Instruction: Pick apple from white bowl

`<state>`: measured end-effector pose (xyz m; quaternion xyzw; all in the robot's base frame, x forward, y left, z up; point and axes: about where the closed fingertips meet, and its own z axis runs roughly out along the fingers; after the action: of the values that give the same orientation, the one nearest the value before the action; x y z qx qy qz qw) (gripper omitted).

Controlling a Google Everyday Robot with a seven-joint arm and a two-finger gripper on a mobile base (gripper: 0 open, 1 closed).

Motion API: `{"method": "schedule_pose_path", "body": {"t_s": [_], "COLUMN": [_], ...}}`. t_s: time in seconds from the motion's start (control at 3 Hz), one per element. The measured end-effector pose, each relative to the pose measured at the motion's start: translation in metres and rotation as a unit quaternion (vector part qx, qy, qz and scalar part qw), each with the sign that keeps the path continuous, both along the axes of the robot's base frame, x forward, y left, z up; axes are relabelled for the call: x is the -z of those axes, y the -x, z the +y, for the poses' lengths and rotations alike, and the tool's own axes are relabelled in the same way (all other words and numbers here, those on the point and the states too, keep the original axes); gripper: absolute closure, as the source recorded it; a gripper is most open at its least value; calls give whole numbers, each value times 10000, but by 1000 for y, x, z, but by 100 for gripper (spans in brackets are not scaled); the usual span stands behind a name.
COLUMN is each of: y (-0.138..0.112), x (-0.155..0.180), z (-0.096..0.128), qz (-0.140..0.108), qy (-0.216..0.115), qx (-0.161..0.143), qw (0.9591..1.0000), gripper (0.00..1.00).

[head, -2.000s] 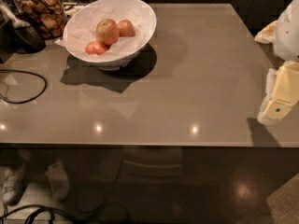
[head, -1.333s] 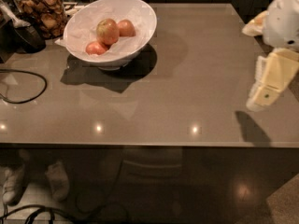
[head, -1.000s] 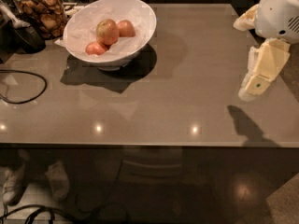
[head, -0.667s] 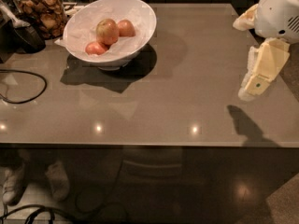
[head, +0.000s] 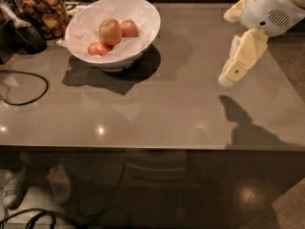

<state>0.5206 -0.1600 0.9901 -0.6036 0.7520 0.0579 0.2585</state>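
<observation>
The white bowl stands at the back left of the grey table. In it lies the apple, the largest one, yellow-green with a red blush, with two smaller reddish apples beside it. My gripper hangs above the right part of the table, far to the right of the bowl. It hangs from the white arm that comes in at the top right corner. Its fingers point down and to the left.
A glass jar of brown snacks stands left of the bowl at the back edge. A black cable loops on the table's left side, next to a dark object. The table's front edge runs across the middle of the view.
The arm and gripper have moved in from the right edge toward the left and up over the table. The bowl and apples have not moved.
</observation>
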Motion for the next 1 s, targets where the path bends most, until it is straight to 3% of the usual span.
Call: {"method": "schedule_pose_path", "body": {"t_s": [0.33,1.0], "y": [-20,-28], "x": [-5,-7], "z": [11,20], "qz": [-13,-124], "qy": [-213,-397], "qx": [-23,-34], "qw": [9998,9991], "gripper": [0,0]}}
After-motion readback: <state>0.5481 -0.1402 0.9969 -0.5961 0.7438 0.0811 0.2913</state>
